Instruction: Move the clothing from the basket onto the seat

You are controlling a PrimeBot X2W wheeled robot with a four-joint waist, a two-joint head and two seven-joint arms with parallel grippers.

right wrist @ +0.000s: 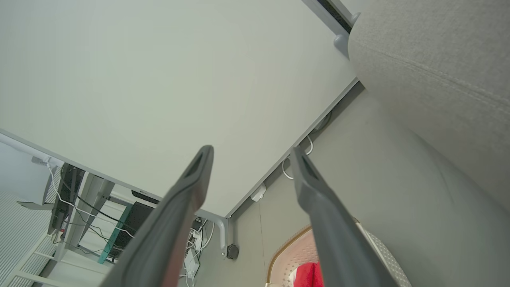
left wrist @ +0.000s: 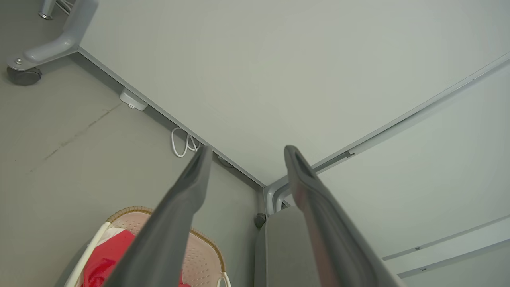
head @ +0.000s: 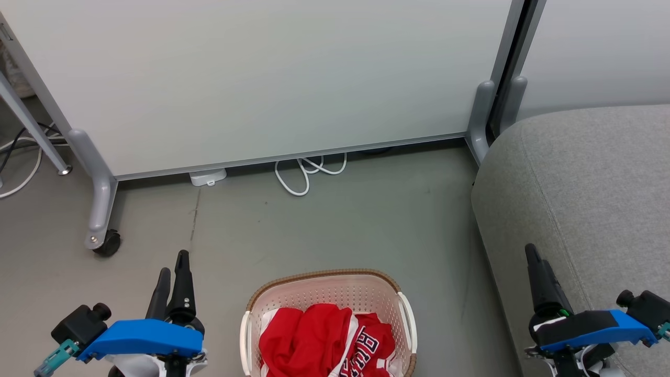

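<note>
**Two empty pincers flanking a basket of red clothing, with the seat off to the robot's right**

The head view is looking down at a grey floor point(head: 340, 225). The basket point(head: 335, 288), cream with a brown woven-look rim, is sitting at the bottom centre, partly cut off by the edge of the view. The clothing point(head: 314, 340) is lying heaped inside it. It is red fabric with white trim, and dark block letters are showing on its right side. The heap is filling the basket from side to side, so no clear long axis is showing.

The left pincer point(head: 174, 266) is hanging at the lower left with its fingers pointing away from the robot. Its wrist view is showing the fingers spread wide, with nothing between them. The right pincer point(head: 534, 262) is hanging at the lower right, in front of the near edge of the seat point(head: 586, 183). It too is spread wide and empty in its wrist view.

The clothing is lying between the two pincers, inward of both and closer to the robot's body than either set of fingertips. Neither pincer is touching the fabric or the basket. The left pincer is looking somewhat nearer the basket. The right one is standing well apart from it but right beside the seat, the large grey cushion filling the right side.

Any pick would likely mean pulling an arm back, inward and down. A pale partition panel point(head: 261, 78) is standing behind, with a white cable point(head: 303, 175) looping beneath it.
</note>
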